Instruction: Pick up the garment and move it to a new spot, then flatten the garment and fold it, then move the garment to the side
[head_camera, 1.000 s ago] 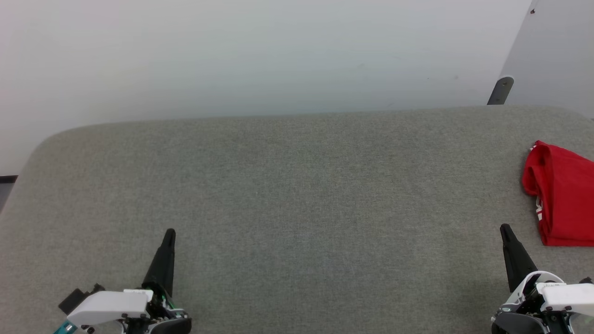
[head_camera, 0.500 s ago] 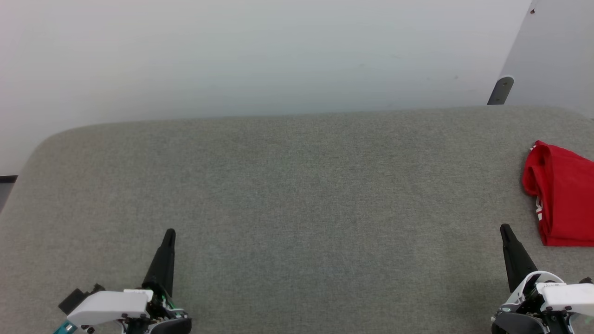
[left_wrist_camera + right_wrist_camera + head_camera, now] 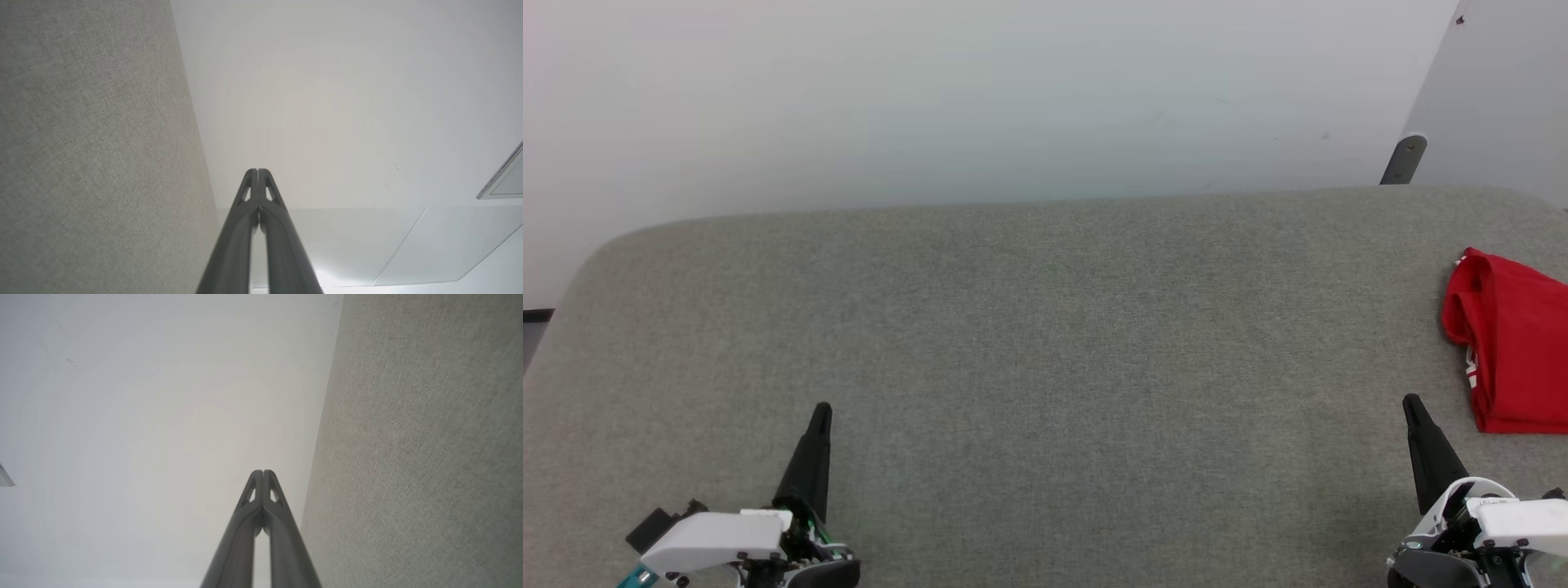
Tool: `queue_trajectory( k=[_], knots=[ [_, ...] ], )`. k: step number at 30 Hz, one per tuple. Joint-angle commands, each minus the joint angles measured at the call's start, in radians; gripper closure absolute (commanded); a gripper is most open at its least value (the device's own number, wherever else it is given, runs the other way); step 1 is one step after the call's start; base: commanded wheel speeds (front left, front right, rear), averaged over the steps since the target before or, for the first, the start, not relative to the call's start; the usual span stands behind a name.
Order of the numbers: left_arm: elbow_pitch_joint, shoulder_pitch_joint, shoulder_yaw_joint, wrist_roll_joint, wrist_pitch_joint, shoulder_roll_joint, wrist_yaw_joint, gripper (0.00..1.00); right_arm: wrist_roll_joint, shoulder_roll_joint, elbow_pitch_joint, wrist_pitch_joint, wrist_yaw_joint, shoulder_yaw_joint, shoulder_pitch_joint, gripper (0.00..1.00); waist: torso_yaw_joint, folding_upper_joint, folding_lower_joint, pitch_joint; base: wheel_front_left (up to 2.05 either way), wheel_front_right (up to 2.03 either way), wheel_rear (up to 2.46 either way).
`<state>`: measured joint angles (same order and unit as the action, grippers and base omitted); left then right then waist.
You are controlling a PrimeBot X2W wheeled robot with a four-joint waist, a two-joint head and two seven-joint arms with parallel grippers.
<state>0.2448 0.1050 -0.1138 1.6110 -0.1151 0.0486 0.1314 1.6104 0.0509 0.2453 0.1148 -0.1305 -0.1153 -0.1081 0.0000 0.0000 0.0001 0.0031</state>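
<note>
Garment (image 3: pixel 1515 343): red, folded, at far right edge of grey table (image 3: pixel 1045 327), long axis running away from robot. Just beyond and right of right gripper (image 3: pixel 1411 404), the nearer; well apart from left gripper (image 3: pixel 821 411). Both pinched closed, empty.

Seemingly a bare lab or test room: grey fabric-topped table (image 3: pixel 1045 327) against a plain white wall (image 3: pixel 931 98)

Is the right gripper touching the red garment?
Apart. The head view shows a strip of grey surface between the right gripper and the garment.
</note>
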Motion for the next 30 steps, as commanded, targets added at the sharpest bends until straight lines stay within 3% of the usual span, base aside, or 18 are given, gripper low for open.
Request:
queue_trajectory(
  k=[1, 30],
  knots=[
    [0.001, 0.009, -0.002, 0.003, -0.002, 0.0, -0.001, 1.0, 0.005, -0.003, -0.002, 0.002, 0.0, 0.0, -0.003, 1.0, 0.0, 0.0, -0.0001, 0.0, 0.0, 0.0, 0.0],
    [0.001, 0.009, -0.001, 0.004, -0.002, 0.0, -0.001, 1.0, 0.005, -0.003, -0.002, 0.002, 0.0, 0.0, -0.003, 1.0, 0.0, 0.0, -0.0001, 0.0, 0.0, 0.0, 0.0]
  ],
)
